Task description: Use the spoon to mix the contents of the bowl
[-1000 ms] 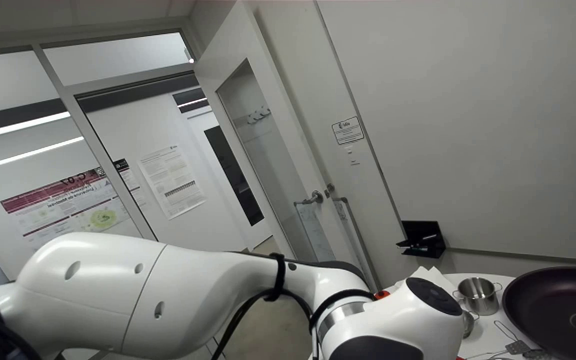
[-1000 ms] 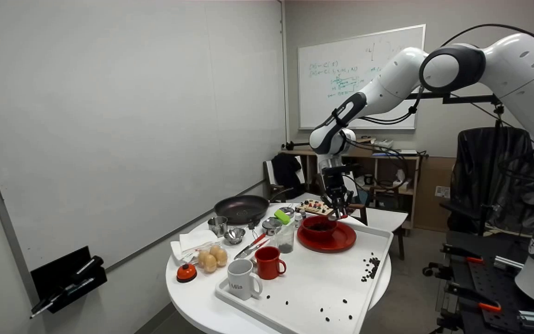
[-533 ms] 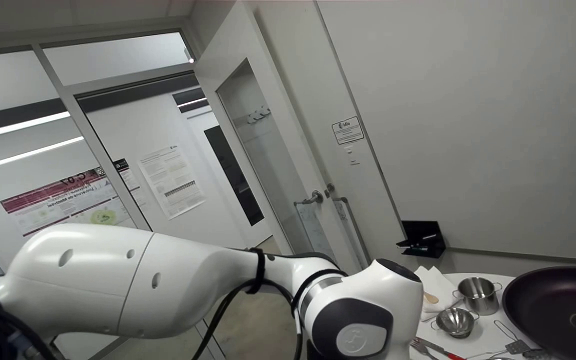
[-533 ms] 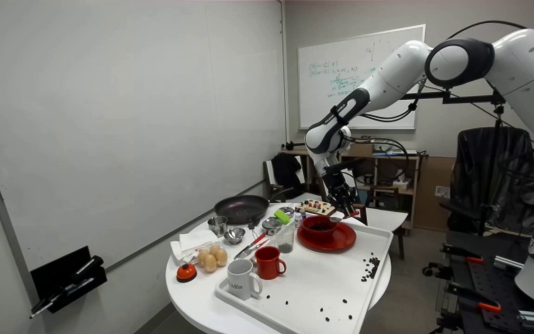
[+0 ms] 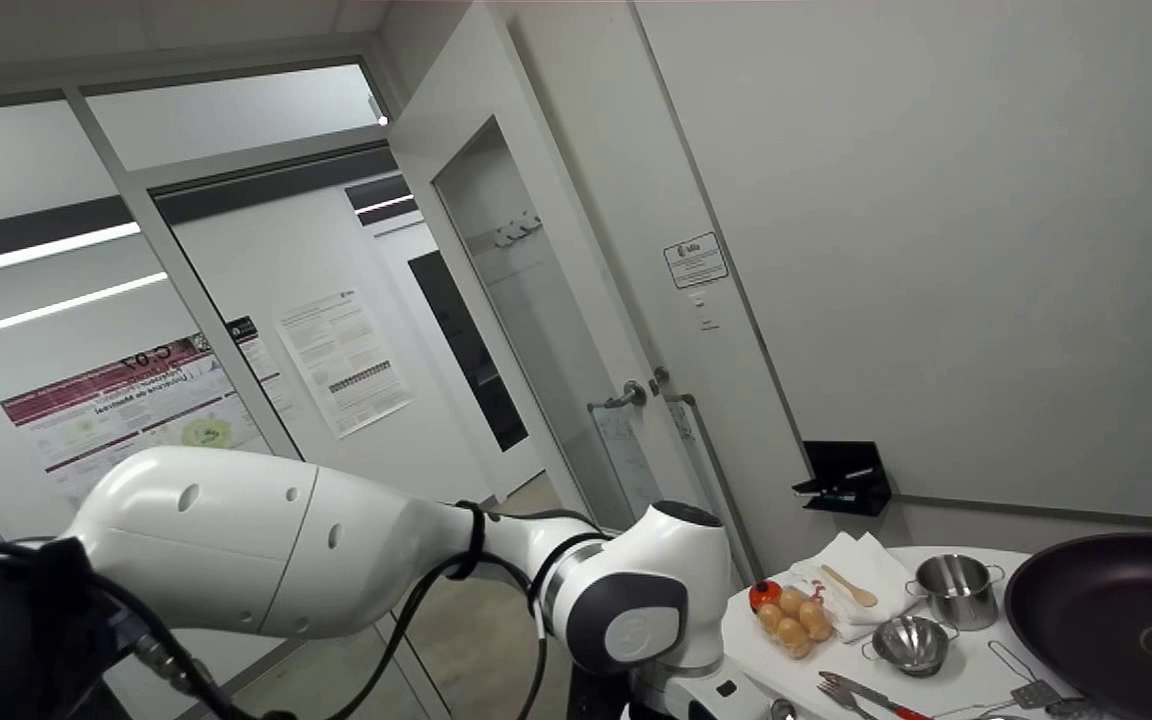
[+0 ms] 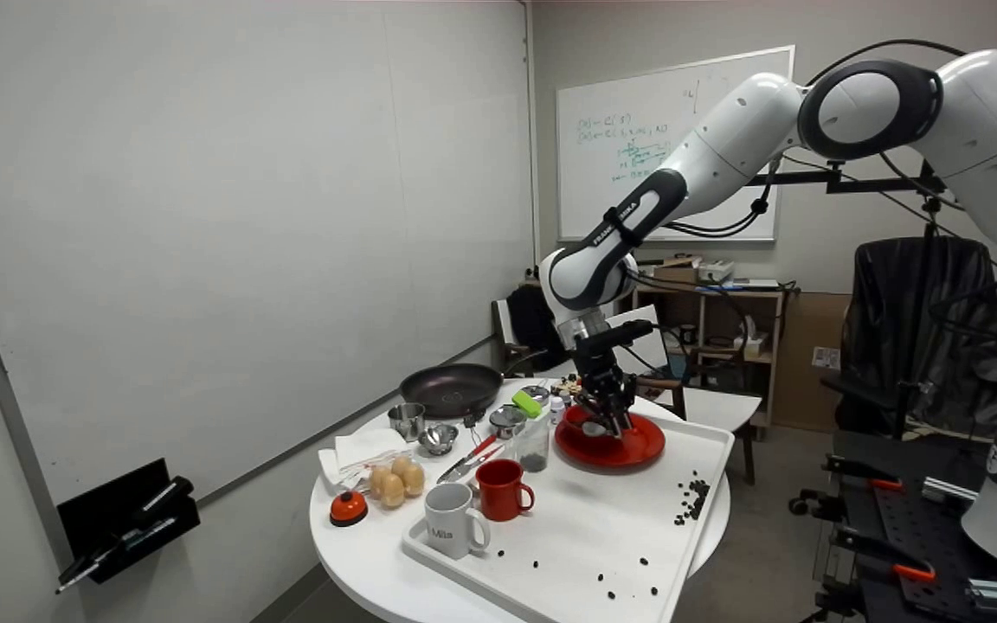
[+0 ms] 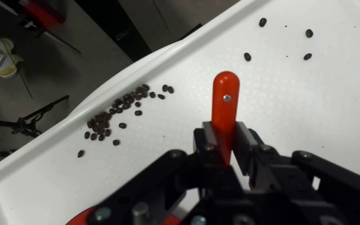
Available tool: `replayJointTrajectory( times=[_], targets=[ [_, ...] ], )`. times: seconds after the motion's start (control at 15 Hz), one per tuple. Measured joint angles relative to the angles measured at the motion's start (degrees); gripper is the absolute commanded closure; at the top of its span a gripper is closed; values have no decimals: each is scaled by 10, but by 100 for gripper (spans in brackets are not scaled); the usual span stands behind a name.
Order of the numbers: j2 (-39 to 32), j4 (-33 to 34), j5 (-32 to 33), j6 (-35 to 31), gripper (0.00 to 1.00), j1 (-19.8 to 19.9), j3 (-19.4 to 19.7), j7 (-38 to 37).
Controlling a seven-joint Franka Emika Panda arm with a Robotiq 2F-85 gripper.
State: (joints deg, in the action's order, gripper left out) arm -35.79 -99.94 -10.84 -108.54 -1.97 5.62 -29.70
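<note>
Red-handled spoon (image 7: 226,103) pinched in the claw (image 7: 226,134)
The claw's pads (image 7: 210,132) press in on both sides of the handle (image 7: 225,114), its rounded end jutting clear of them; in an exterior view the metal head (image 6: 594,429) shows against the red bowl (image 6: 574,416), though whether inside it or in front I cannot tell; the bowl sits on a red plate (image 6: 644,448) on the white tray (image 6: 572,536), where dark beans (image 7: 126,106) lie scattered

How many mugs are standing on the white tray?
2: the gray mug marked Mila, near a corner of the white tray, and the red mug beside it. No others show there.
</note>
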Motion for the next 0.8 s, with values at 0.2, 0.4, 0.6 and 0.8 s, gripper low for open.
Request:
replayJointTrajectory(
  times=[0.2,0.4,0.6,0.8],
  targets=[
    [-2,-8,0,-38,94,-23,-5,-49],
    [-4,-25,0,-131,93,-40,-6,-98],
    [-13,-37,-3,-209,94,-44,-6,-139],
    [-33,-36,-10,-234,94,-39,-5,-176]
  ],
)
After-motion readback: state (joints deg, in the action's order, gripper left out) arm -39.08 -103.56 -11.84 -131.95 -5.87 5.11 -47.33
